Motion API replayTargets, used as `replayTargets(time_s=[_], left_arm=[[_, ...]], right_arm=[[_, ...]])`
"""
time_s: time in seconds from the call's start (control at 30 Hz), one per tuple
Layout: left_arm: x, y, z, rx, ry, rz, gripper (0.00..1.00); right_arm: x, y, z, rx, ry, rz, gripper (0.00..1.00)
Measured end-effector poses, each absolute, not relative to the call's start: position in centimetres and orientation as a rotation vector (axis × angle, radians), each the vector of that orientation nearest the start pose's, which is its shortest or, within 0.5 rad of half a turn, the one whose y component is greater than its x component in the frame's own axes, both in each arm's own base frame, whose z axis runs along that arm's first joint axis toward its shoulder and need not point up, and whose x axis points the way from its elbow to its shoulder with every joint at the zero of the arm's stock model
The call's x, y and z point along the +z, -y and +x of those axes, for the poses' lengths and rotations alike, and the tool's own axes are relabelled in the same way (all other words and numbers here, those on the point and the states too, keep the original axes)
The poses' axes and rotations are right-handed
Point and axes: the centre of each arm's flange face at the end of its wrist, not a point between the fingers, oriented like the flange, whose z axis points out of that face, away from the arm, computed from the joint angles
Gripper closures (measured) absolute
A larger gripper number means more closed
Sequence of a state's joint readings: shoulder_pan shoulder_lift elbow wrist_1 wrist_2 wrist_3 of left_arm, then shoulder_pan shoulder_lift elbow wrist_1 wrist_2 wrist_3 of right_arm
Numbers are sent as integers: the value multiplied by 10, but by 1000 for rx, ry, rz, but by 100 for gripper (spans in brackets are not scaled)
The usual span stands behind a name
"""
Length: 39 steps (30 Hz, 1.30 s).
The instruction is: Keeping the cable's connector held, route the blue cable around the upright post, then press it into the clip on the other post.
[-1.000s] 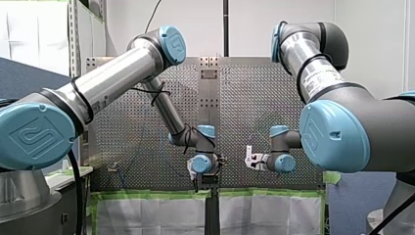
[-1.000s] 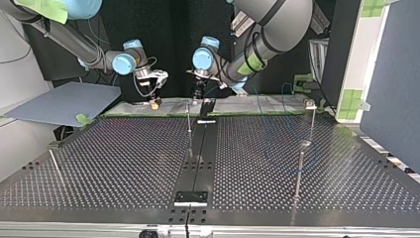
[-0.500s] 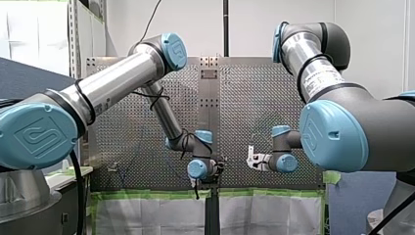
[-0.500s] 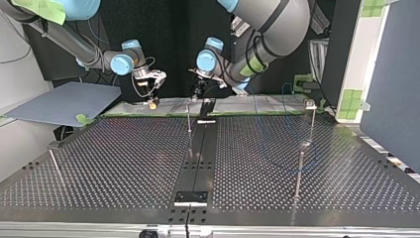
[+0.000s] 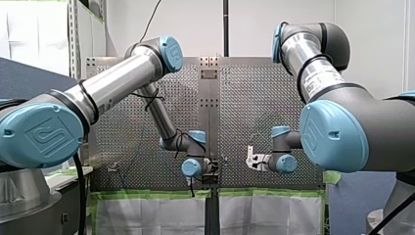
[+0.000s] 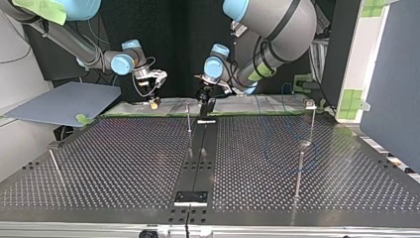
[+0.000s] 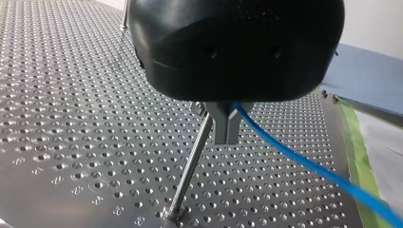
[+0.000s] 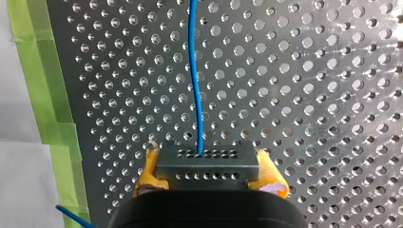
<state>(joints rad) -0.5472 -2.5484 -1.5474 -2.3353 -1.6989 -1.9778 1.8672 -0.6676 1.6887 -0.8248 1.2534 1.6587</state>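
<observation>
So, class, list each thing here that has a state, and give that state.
My left end effector: shut on the blue cable.
My right end effector: shut on the connector.
The blue cable: held by both, straight ahead of the connector.
The connector: clamped between yellow pads.
The upright post: standing, beside my left end effector.

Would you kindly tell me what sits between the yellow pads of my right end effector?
The right wrist view shows the grey connector clamped between the pads of my right end effector, the blue cable running out ahead.
</observation>
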Motion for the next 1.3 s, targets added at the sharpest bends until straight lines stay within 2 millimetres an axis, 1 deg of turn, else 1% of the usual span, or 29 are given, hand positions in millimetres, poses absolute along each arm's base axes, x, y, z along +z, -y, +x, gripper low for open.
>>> replayTargets(time_s=[0.23,0.87,0.97,1.07,1.17,1.3], left_arm=[[-34,446,506,-642,-1762,38,100],[-35,440,510,-641,-1763,13,100],[-35,440,511,-653,-1766,4,100],[-35,439,511,-654,-1766,-7,100],[-40,439,512,-658,-1774,-18,100],[-52,441,516,-671,-1791,-21,100]], right_arm=[[-26,537,336,1601,1098,1791,100],[-29,539,336,1616,1092,1768,100],[-32,540,338,1619,1087,1770,100],[-41,539,339,1614,1089,1781,100],[-50,538,340,1605,1090,1793,100],[-51,539,341,1602,1090,1801,100]])
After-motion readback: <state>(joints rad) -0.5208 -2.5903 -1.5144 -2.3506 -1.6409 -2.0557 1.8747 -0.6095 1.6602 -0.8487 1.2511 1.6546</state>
